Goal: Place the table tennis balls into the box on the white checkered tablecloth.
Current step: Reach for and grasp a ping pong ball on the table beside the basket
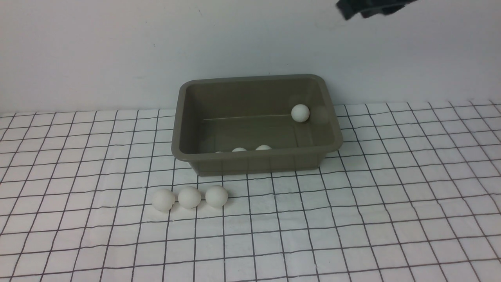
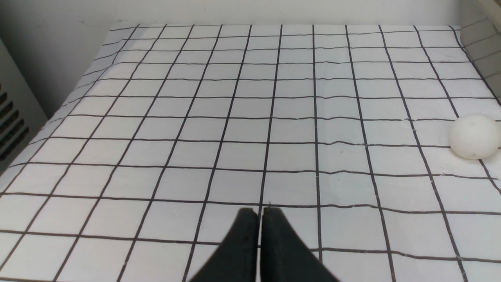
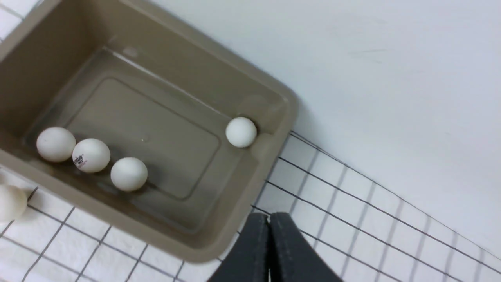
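Table tennis balls [image 1: 189, 197], front view: three in a close row on the white checkered tablecloth [image 1: 391, 196], just before the box [image 1: 250, 161], which stands midway along the cloth's far edge. Four more lie inside it, one in its far right corner.
Left wrist view: left fingers [image 2: 244, 239] pressed together, empty, over bare cloth.
Right wrist view: right fingers [image 3: 254, 246] closed on nothing, beside the box. The logo ball [image 3: 91, 155] is the middle of three along the near wall.

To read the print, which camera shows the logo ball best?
Right wrist view: the logo ball sits unobstructed, print visible. Front view shows just its top over the box rim; left wrist view shows none.
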Controlling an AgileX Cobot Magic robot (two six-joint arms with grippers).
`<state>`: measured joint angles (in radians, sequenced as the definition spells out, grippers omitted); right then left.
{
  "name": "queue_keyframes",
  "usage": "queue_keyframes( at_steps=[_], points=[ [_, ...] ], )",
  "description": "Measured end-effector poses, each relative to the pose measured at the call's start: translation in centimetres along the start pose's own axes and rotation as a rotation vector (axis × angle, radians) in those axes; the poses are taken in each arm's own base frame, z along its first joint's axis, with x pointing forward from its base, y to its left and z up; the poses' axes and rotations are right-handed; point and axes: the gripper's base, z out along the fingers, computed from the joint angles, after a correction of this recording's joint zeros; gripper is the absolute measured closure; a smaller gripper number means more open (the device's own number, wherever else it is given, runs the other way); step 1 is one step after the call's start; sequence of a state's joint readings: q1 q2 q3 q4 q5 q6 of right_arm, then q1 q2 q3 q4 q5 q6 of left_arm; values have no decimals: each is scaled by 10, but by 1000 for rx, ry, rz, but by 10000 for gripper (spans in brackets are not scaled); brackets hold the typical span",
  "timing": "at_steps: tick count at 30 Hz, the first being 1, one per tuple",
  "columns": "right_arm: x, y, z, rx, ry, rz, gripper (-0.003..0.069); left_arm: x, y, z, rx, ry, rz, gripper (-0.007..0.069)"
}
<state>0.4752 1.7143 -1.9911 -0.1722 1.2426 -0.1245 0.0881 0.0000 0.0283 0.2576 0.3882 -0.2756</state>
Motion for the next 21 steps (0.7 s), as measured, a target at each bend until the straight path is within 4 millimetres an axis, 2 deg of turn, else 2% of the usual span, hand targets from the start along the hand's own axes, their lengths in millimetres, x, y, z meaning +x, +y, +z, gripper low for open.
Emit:
queue_keyframes(
  at_steps=[2, 4, 8, 9, 10, 11, 12, 13, 18, 21],
  points=[
    [11, -6, -32, 10, -21, 12, 672, 0, 0, 0, 0, 0, 0, 629],
    [27, -7, -55, 13, -31, 14, 673, 0, 0, 0, 0, 0, 0, 629],
    [65, -3, -80, 12, -48, 19, 673, 0, 0, 0, 0, 0, 0, 629],
    [87, 1, -85, 10, -59, 35, 673, 0, 0, 0, 0, 0, 0, 629],
    [103, 4, -86, 7, -66, 47, 675, 0, 0, 0, 0, 0, 0, 629],
    [105, 5, -86, 6, -67, 52, 675, 0, 0, 0, 0, 0, 0, 629],
    [119, 8, -88, 4, -76, 66, 675, 0, 0, 0, 0, 0, 0, 629],
    [140, 14, -81, -4, -68, 85, 675, 0, 0, 0, 0, 0, 0, 629],
    [207, 35, -56, -25, -74, 114, 675, 0, 0, 0, 0, 0, 0, 629],
    [236, 45, -40, -35, -108, 104, 675, 0, 0, 0, 0, 0, 0, 629]
  ],
)
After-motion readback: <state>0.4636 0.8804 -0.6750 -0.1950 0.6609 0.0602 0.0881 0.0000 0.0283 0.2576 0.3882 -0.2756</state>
